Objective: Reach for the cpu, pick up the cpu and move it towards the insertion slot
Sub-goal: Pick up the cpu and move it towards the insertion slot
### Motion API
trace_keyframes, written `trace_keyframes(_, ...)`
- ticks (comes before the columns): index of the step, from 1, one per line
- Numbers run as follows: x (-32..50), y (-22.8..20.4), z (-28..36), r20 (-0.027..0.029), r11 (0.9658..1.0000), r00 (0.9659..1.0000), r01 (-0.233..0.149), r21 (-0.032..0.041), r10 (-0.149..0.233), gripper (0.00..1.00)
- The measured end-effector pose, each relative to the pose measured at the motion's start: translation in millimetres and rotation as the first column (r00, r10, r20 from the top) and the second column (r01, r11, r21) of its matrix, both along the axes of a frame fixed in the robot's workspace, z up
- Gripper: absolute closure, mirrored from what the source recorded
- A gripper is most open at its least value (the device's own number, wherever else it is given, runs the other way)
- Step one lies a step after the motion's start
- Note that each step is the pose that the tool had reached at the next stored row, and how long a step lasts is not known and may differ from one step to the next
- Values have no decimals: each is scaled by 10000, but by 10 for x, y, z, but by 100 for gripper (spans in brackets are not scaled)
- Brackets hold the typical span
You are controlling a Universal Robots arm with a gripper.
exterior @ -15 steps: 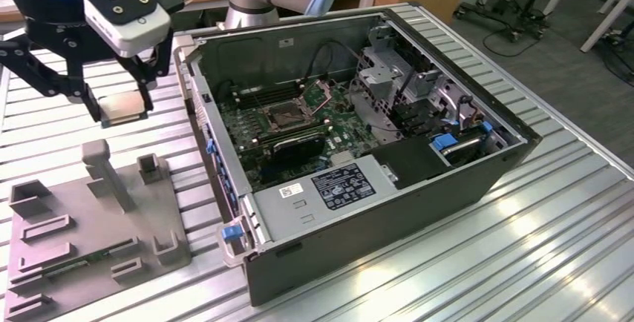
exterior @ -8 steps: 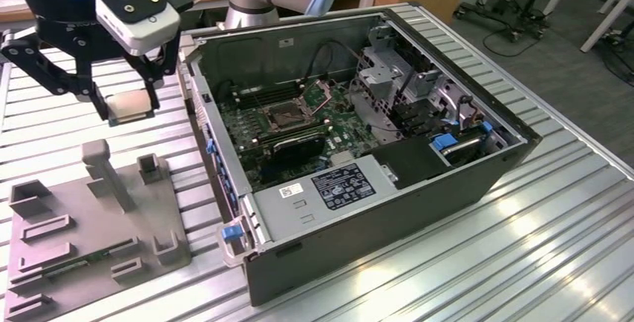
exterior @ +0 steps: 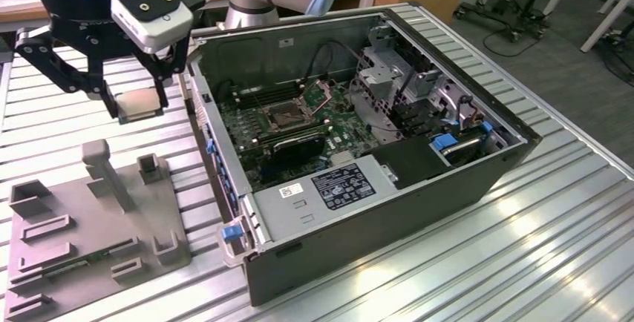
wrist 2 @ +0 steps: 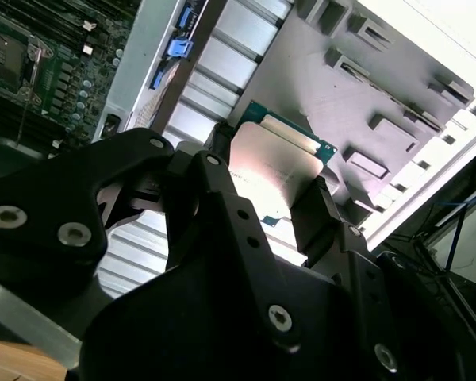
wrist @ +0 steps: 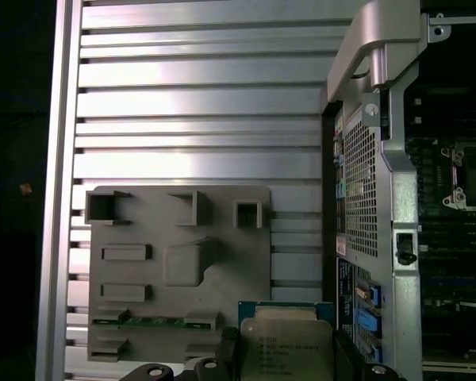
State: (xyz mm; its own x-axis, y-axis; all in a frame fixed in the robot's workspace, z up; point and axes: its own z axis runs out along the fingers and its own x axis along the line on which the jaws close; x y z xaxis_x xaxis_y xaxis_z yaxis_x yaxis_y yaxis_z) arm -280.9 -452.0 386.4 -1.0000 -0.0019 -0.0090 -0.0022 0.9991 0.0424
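Ribbed metal table (exterior: 554, 211), tool (exterior: 139, 103) gripping cpu (exterior: 139, 104) flat, face up, above grey tray (exterior: 94, 225).

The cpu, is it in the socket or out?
Out. The gripper holds the cpu above the table, beside the case; the socket sits bare.

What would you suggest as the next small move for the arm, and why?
Probably carry the cpu sideways toward the exterior view's right, keeping it raised. The gripper holds the chip in the air between the grey tray and the open computer case. The insertion slot lies inside, beyond the case's near wall, so height likely needs keeping until past it.
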Motion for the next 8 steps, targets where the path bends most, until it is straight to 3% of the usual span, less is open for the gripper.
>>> trace_keyframes(8, 68, 0, 0, 0, 10000, 10000, 2, 0, -2, 45)
